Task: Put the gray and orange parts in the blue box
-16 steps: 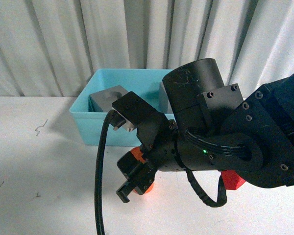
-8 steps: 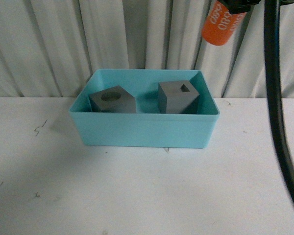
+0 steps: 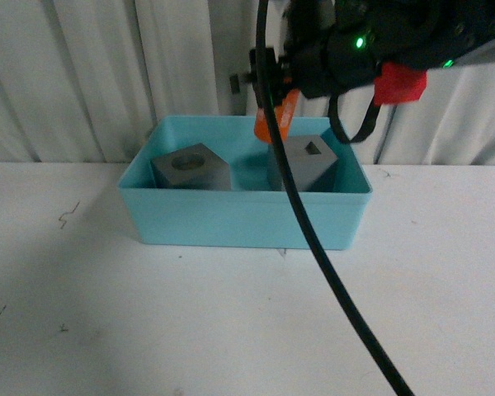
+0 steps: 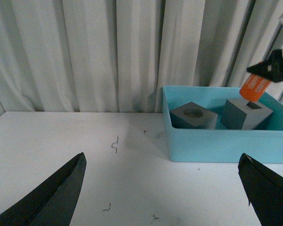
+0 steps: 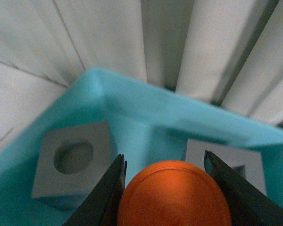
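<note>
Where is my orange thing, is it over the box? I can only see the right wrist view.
Observer: Yes. In the front view the cylinder hangs tilted over the back of the box, next to the cube with the triangular hole.
Operator: What's my other arm doing?
Observer: The left end effector is open and holds nothing. It is over the bare table, well away from the box.
Operator: Is anything else outside the box?
Observer: Only a black cable, which hangs across the front view in front of the box.
</note>
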